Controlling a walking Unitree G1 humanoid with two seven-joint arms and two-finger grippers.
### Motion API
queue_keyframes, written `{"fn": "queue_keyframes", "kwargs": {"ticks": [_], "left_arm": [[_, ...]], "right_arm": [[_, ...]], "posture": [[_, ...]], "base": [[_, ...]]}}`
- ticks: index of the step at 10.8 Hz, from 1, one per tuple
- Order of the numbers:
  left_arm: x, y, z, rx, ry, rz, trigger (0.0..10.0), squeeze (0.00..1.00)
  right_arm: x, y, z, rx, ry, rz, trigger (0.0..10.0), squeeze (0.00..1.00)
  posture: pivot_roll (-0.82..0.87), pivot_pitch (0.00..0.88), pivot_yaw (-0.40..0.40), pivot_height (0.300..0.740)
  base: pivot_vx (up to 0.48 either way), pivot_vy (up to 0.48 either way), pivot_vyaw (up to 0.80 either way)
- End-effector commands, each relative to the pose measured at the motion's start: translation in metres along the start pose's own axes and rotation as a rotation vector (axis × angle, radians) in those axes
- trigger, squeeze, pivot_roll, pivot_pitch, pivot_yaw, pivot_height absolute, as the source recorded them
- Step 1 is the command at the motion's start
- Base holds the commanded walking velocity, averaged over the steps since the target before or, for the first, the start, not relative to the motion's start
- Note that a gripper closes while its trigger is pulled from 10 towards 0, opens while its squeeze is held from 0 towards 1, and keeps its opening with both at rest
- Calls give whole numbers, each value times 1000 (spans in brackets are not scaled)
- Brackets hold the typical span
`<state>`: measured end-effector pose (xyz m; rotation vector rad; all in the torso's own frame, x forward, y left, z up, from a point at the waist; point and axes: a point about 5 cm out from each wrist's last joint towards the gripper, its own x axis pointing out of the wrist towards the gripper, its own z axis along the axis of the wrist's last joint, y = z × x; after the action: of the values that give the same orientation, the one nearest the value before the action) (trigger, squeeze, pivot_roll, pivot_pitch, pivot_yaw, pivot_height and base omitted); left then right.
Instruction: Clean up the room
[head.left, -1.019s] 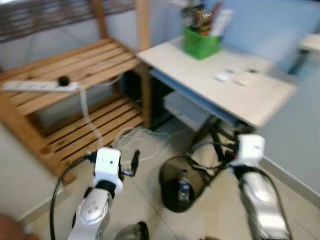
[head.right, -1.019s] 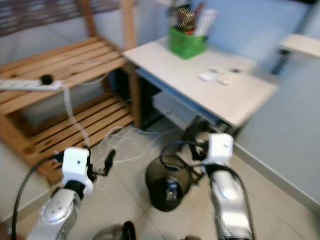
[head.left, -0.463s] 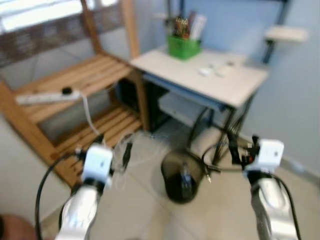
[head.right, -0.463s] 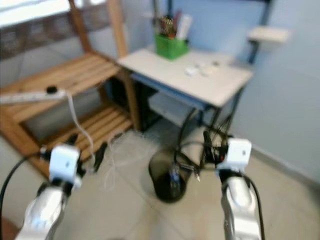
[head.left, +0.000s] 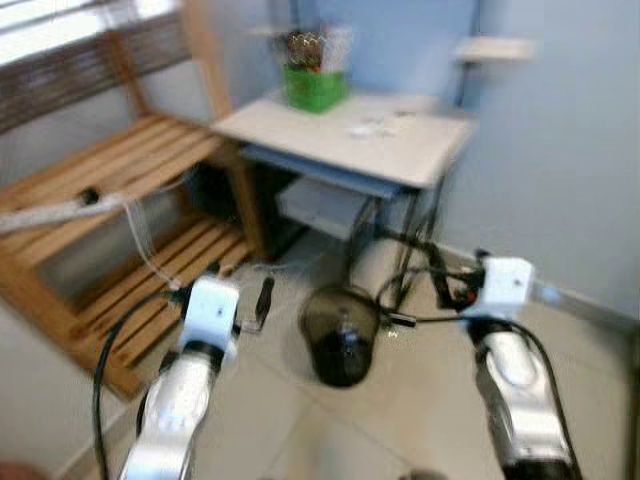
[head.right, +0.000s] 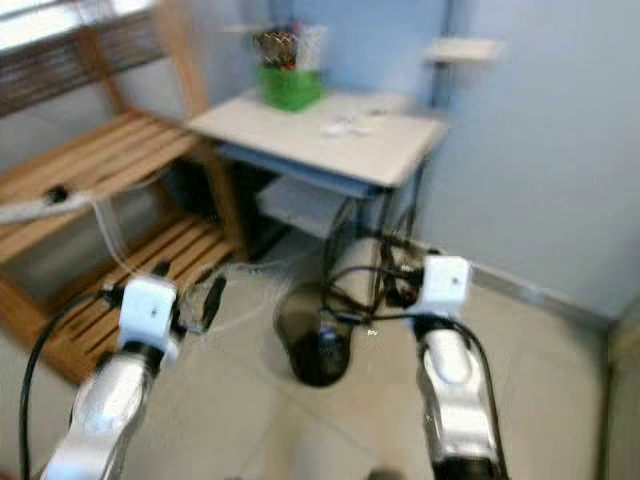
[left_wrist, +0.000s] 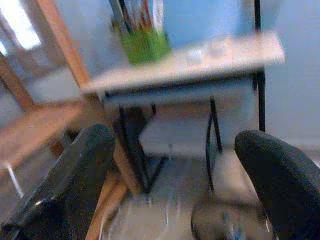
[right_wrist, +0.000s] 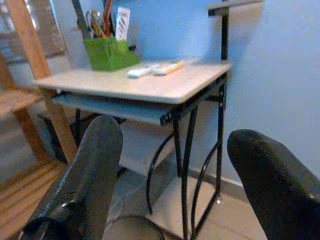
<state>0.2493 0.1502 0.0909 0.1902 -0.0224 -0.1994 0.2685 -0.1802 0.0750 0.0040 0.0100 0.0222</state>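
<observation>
Blurred head views. At far left, a wooden slatted shelf unit (head.left: 110, 190) carries a white power strip (head.left: 50, 213) on its upper shelf, near the front edge; a white cable (head.left: 140, 250) hangs from it toward the lower shelf. The left gripper (left_wrist: 175, 170) is raised over the tiled floor (head.left: 400, 400) beside the shelf unit, jaws spread wide and holding nothing. Centre: a dark round waste bin (head.left: 340, 335) stands on the floor between the two arms, in front of the surface (head.left: 340, 135); its contents cannot be made out. The surface bears a green pen holder (head.left: 313, 88) at its far left corner and small white items (right_wrist: 152, 69) near its middle. The right gripper (right_wrist: 175, 165) is held in front of the surface's black metal legs (right_wrist: 185, 165), jaws likewise apart and empty.
</observation>
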Motion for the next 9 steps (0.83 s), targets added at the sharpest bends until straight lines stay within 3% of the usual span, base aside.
{"fn": "queue_keyframes", "kwargs": {"ticks": [1, 2, 4, 6, 9], "left_arm": [[-6, 1, -10, -4, 46, 8, 10000, 0], [-9, -2, -20, -31, 72, -2, 10000, 0], [-3, -5, -19, -91, 53, -10, 10000, 0], [0, -5, -14, -97, 34, -41, 10000, 0], [-3, -6, -4, -91, -38, -99, 10000, 0]], "right_arm": [[1, 2, -4, -4, 28, 23, 10000, 0], [-6, -6, -19, 11, 98, -15, 10000, 0], [-6, -4, -24, 24, 120, -19, 10000, 0], [-1, -1, -21, 11, 103, -5, 10000, 0], [-7, -15, -18, -5, 69, -47, 10000, 0]], "posture": [[-142, 0, 118, 740], [-135, 0, 108, 740], [-113, 0, 98, 740], [-120, 0, 107, 740], [-137, 0, 111, 740]], "base": [[0, 0, -781], [0, 0, -781], [0, 0, -781], [0, 392, -781], [0, 480, -781]]}}
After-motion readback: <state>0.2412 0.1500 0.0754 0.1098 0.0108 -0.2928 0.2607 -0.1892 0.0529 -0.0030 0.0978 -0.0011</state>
